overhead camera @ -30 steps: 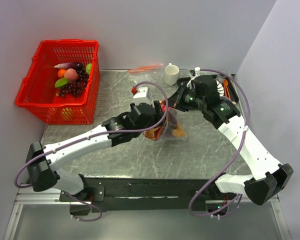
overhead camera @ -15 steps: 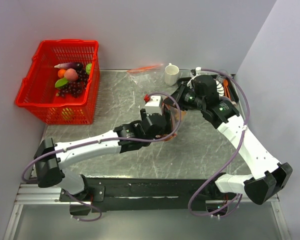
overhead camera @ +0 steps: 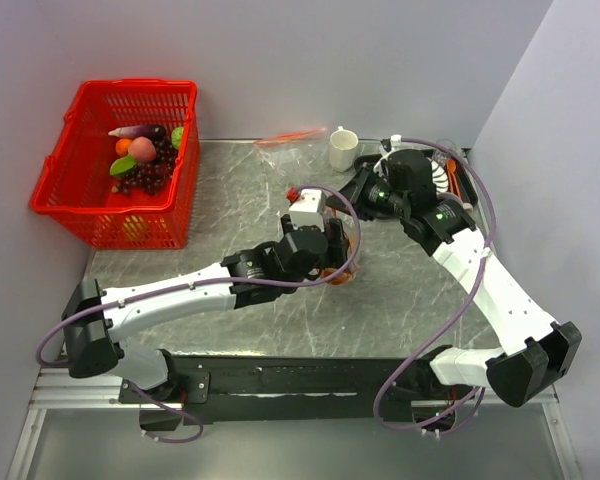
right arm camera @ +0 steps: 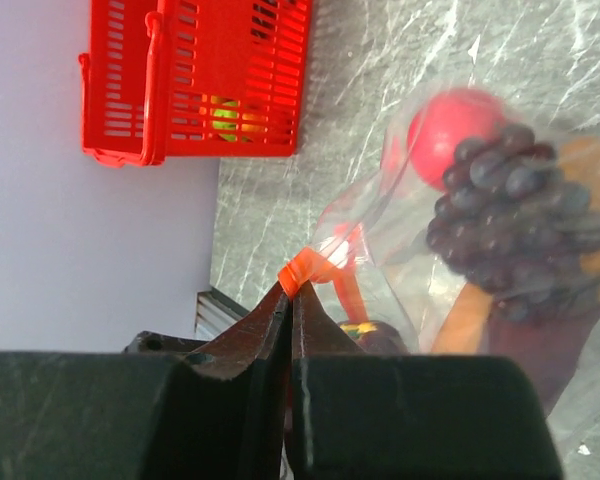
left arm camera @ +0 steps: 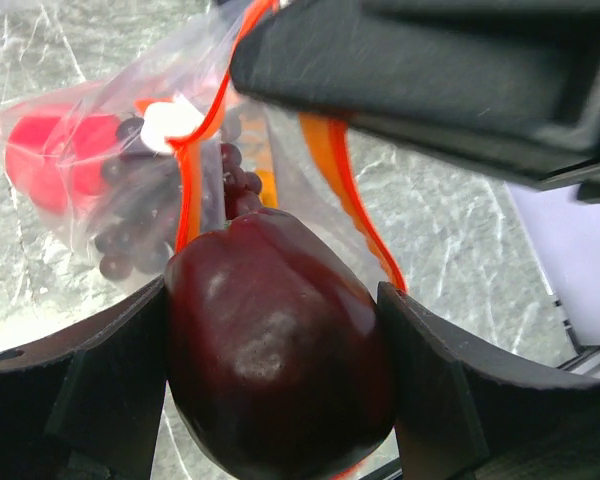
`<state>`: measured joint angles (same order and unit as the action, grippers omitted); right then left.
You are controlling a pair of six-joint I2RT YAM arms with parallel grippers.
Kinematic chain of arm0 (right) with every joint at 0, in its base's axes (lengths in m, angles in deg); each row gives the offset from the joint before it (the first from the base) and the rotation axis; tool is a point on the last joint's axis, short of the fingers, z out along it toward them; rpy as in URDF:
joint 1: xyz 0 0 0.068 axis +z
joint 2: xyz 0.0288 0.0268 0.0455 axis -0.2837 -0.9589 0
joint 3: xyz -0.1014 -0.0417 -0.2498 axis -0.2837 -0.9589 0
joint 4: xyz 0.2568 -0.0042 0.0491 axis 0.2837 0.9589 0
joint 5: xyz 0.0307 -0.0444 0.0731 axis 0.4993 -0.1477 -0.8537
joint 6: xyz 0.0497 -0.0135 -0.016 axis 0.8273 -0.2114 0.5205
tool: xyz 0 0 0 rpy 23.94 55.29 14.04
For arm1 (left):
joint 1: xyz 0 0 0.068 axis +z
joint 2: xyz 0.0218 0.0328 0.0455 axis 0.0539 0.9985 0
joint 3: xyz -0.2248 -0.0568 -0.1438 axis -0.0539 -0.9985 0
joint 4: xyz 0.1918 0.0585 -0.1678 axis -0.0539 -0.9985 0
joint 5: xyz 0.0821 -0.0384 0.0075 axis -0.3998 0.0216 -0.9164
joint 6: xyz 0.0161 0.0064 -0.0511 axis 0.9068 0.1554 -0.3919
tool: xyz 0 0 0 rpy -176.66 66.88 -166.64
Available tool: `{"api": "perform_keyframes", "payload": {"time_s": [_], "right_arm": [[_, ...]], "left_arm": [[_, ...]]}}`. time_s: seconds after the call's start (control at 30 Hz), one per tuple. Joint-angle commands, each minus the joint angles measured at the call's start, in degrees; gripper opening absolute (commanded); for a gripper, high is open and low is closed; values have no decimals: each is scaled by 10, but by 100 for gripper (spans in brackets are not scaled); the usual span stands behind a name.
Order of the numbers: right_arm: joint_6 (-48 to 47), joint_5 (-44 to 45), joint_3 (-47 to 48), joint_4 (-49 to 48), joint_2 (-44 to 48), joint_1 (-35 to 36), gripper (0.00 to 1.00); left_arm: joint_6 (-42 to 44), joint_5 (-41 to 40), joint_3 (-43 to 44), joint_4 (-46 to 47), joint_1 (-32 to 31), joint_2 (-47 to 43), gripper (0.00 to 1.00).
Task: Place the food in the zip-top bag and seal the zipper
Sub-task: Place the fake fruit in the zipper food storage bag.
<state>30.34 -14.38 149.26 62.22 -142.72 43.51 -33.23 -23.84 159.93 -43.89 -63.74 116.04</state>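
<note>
Right wrist: crinkly clear zip-top bag (right arm camera: 382,232)

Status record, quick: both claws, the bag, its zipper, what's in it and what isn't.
left claw: gripping a glossy dark red round toy fruit, at the bag's mouth, not yet inside
right claw: shut, pinching the orange-red zipper strip
clear plastic zip-top bag: mouth open, unsealed
inside bag: bright red round fruit, dark purple grape bunch, orange-brown piece
red plastic basket: far left, more toy food in it
</note>
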Motion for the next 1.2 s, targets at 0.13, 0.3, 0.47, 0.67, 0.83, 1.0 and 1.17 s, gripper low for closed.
{"api": "perform_keyframes", "payload": {"time_s": [0.13, 0.3, 0.47, 0.67, 0.83, 1.0, 1.17], "right_arm": [[12, -32, -2, -61, 4, -12, 8], [17, -60, 1, -68, 3, -17, 8], [21, -85, 3, -70, 3, -27, 7], [36, -108, -12, -90, 9, -36, 8], [41, -116, -9, -93, 8, -35, 8], [43, -115, -10, -92, 8, -37, 7], [49, -110, -13, -95, 18, -40, 8]], "left_arm": [[13, 41, -22, 79, -1, -92, 63], [-9, 111, -52, 107, 23, -107, 58], [-60, 242, -114, 188, 89, -143, 52], [-122, 352, -187, 292, 143, -180, 51], [-144, 396, -180, 285, 150, -133, 52], [-152, 405, -166, 269, 150, -82, 53], [-152, 358, -161, 226, 149, -68, 53]]}}
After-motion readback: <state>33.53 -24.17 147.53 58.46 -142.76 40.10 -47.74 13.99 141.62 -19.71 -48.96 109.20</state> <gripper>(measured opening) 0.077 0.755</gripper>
